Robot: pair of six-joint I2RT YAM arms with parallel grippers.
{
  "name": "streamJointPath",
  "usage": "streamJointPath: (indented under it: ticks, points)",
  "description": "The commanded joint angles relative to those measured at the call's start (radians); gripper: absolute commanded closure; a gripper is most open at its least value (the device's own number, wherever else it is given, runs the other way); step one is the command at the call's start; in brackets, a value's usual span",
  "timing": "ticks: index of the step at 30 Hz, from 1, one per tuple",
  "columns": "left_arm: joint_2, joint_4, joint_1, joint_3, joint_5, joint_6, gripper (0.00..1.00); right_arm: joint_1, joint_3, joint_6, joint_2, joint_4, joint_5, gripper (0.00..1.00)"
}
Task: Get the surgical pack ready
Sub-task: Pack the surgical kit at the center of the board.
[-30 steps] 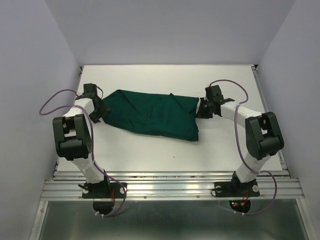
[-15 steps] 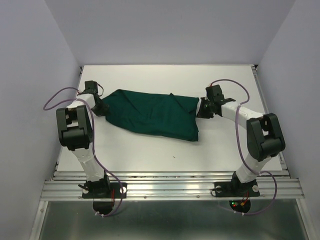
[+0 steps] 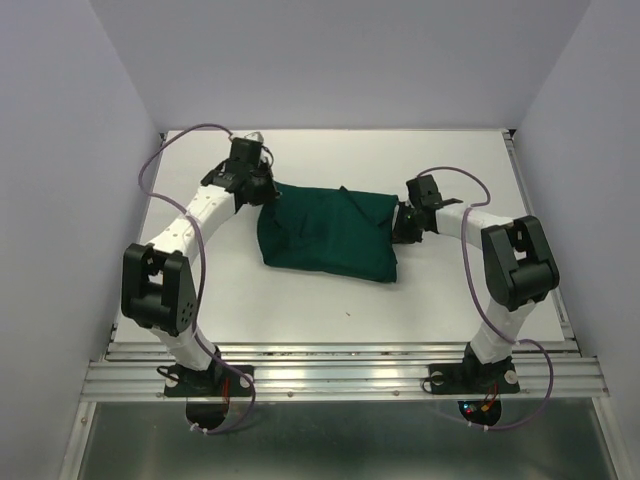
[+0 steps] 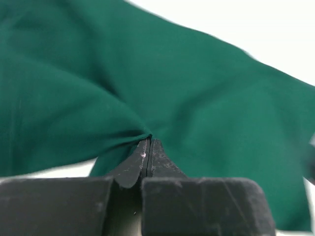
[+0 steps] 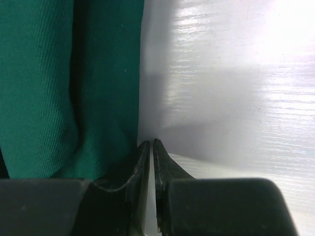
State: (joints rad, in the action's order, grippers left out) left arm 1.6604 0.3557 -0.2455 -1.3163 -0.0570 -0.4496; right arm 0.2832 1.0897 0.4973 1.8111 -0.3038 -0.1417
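The dark green cloth drape point(image 3: 330, 235) of the surgical pack lies bunched in the middle of the white table point(image 3: 300, 300). My left gripper point(image 3: 265, 192) is at its back left corner, shut on a pinch of the drape point(image 4: 197, 88); the fabric gathers right at the fingertips point(image 4: 149, 140). At the drape's right edge is my right gripper point(image 3: 402, 226). Its jaws point(image 5: 150, 142) are shut to a hairline slit with nothing between them, resting on the table beside the drape's edge point(image 5: 44, 88). No tray, instruments, gauze or packets are in view.
Pale walls enclose the table on the left, right and back. An aluminium rail point(image 3: 340, 375) carrying both arm bases runs along the near edge. Purple cables point(image 3: 180, 140) loop off both arms. Bare white table point(image 5: 236, 73) lies right of the right gripper.
The left gripper shut on the drape's left end and carried it rightward and back, so the drape's left part has folded in and it spans less width. The right arm barely moved.
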Motion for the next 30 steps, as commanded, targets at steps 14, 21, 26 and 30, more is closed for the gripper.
streamJointPath:
  ticks: [14, 21, 26, 30]
  points:
    - [0.073, -0.149, -0.443, -0.320, -0.270, -0.060, 1.00, 0.007, -0.002, 0.080, 0.025, 0.106, -0.134, 0.87]
    - [0.128, -0.242, -0.517, -0.409, -0.362, -0.109, 1.00, 0.016, -0.036, 0.125, 0.028, 0.150, -0.177, 0.87]
    - [0.194, -0.262, -0.558, -0.506, -0.412, -0.135, 1.00, 0.025, -0.054, 0.176, 0.039, 0.207, -0.223, 0.87]
    - [0.239, -0.317, -0.584, -0.538, -0.469, -0.187, 1.00, 0.025, -0.056, 0.196, 0.044, 0.229, -0.236, 0.87]
